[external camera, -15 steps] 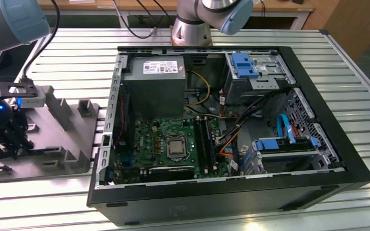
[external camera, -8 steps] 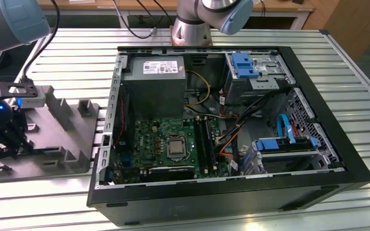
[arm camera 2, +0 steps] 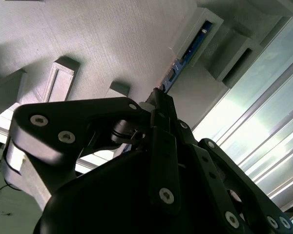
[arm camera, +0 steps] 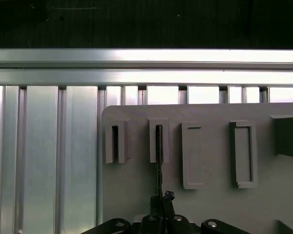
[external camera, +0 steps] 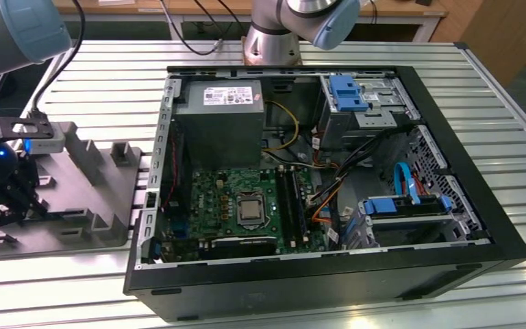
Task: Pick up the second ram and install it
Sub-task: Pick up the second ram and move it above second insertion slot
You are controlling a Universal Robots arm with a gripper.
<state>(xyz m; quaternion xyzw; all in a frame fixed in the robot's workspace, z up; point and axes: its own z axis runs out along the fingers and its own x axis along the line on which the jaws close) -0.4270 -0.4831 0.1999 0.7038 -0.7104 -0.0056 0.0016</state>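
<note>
second wrist view: ram (arm camera 2: 189, 51) sits in fixture (arm camera 2: 112, 39) slot, long axis running from gripper (arm camera 2: 158, 97) toward upper right (clenched near its middle).

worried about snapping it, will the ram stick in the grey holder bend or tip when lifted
Probably stiff but fragile: the ram stick is a thin board. It stands on edge in the grey holder, so may tip once free.

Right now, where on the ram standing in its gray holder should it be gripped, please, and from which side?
Pinch the second ram across its two flat faces at the free long edge, coming from straight above the gray holder: it stands on edge in a slot.
</note>
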